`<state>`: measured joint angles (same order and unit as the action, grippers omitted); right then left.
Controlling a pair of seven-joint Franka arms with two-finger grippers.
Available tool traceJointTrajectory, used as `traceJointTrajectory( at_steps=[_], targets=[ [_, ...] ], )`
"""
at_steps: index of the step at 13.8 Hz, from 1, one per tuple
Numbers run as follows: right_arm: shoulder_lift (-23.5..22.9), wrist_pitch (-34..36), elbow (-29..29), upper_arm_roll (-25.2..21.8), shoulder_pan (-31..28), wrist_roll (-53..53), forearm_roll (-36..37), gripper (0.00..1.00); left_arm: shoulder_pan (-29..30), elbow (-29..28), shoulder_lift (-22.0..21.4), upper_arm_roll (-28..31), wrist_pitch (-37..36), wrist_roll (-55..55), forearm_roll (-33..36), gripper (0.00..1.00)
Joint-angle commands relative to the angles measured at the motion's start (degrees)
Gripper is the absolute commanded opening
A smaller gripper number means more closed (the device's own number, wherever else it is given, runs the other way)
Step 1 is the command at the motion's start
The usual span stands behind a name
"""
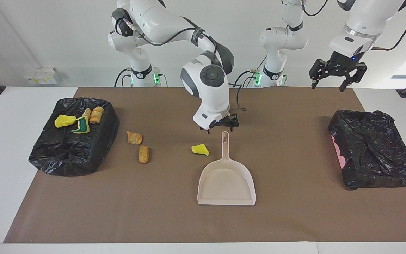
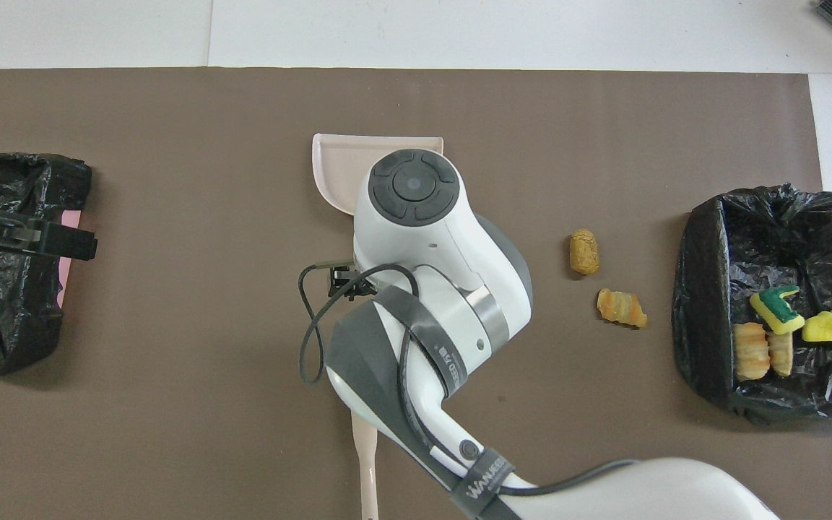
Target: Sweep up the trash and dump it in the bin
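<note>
Hovering open-jawed, the right gripper (image 1: 220,127) sits just over the dustpan (image 1: 226,183) handle

Left gripper (image 1: 337,74) waits open above the table's end; three trash (image 1: 200,149) lumps lie loose, and re-gripping carelessly could knock the yellow one away

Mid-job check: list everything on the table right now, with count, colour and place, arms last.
Black-bagged bin holding trash: one, right arm's end.
Trash in that bin: four lumps, two yellow, one with a green face, and two orange-brown.
Orange-brown bread-like chunks: two, on the mat beside that bin.
Yellow sponge piece: one, beside the dustpan's handle.
Beige plastic dustpan: one, mid-table, lying free.
Second black-bagged bin: one, left arm's end.
Beige handle: one, near the robots.
Brown mat: one.
Right gripper: open, over the dustpan's handle end.
Left gripper: open, raised, waiting.
</note>
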<state>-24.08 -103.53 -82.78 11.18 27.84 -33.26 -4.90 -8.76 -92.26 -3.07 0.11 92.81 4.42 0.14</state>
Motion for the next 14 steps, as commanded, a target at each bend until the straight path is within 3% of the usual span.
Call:
traceJointTrajectory(
  at_steps=[1, 8, 10, 11, 14],
  targets=[
    [9.20, -1.85, -12.56, -0.11, 2.56, -0.32, -1.08, 1.00, -1.35, -0.64, 3.23, -1.59, 4.90, -0.37, -0.58, 1.00],
    [22.31, -15.28, -35.68, 0.07, 11.18, -9.01, -1.34, 1.00, -1.26, -2.66, 11.32, -10.99, 17.12, -10.98, 0.12, 1.00],
    [21.79, -16.86, -38.32, -0.02, 14.77, -13.12, -1.43, 1.00, -1.26, -2.66, 13.25, -13.54, 18.72, -13.72, 1.08, 1.00],
    [21.53, -20.79, -40.34, -0.02, 16.01, -15.41, -1.43, 1.00, -1.35, -2.66, 14.83, -15.82, 19.42, -15.91, 3.35, 1.00],
    [21.35, -25.05, -44.04, -0.02, 18.21, -16.22, -1.43, 0.96, -1.70, -3.01, 19.50, -21.10, 23.98, -28.91, 8.21, 1.00]
  ],
)
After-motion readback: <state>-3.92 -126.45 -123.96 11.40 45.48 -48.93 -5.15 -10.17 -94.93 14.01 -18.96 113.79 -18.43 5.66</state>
